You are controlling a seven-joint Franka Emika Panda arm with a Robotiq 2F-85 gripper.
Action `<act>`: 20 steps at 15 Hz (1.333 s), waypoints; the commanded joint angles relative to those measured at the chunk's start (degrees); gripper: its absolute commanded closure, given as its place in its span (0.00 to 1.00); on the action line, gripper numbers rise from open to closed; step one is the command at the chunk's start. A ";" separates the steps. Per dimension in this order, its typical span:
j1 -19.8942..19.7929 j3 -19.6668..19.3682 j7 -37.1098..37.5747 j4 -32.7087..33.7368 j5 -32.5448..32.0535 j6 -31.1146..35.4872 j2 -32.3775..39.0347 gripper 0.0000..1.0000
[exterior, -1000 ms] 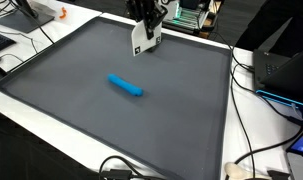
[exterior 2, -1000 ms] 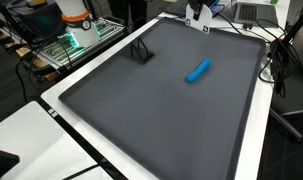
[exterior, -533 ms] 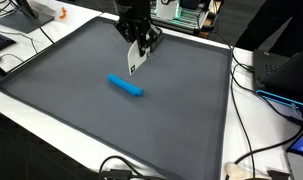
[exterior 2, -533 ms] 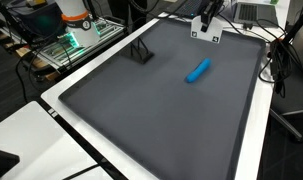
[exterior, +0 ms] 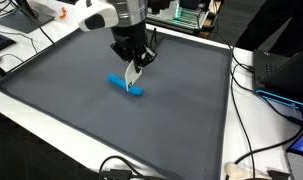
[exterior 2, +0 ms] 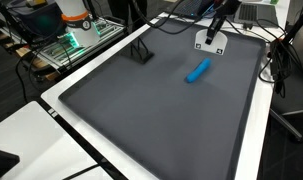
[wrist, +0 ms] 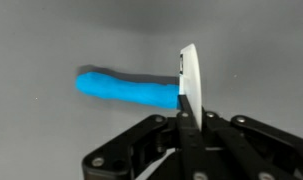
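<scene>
My gripper [exterior: 133,64] is shut on a thin white flat piece [exterior: 132,78] that hangs edge-down from the fingers. It hovers just above a blue cylinder [exterior: 125,86] lying on the dark grey mat [exterior: 61,95]. In the wrist view the white piece [wrist: 188,72] stands edge-on between the closed fingers [wrist: 188,112], beside the right end of the blue cylinder [wrist: 126,88]. In an exterior view the gripper [exterior 2: 215,28] with the white piece [exterior 2: 211,42] is just beyond the blue cylinder [exterior 2: 198,70].
A small black stand [exterior 2: 141,52] sits on the mat near one edge. The mat lies on a white table [exterior: 256,120] with cables [exterior: 253,150], a laptop [exterior: 286,75], electronics with green lights [exterior 2: 76,40] and an orange item [exterior: 61,14] around it.
The arm has moved from the mat's far edge toward the middle, carrying the white piece down to just above the blue cylinder. The cylinder has not moved.
</scene>
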 commanded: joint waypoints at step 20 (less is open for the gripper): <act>2.15 -2.07 4.05 6.76 -0.09 -0.39 7.18 0.99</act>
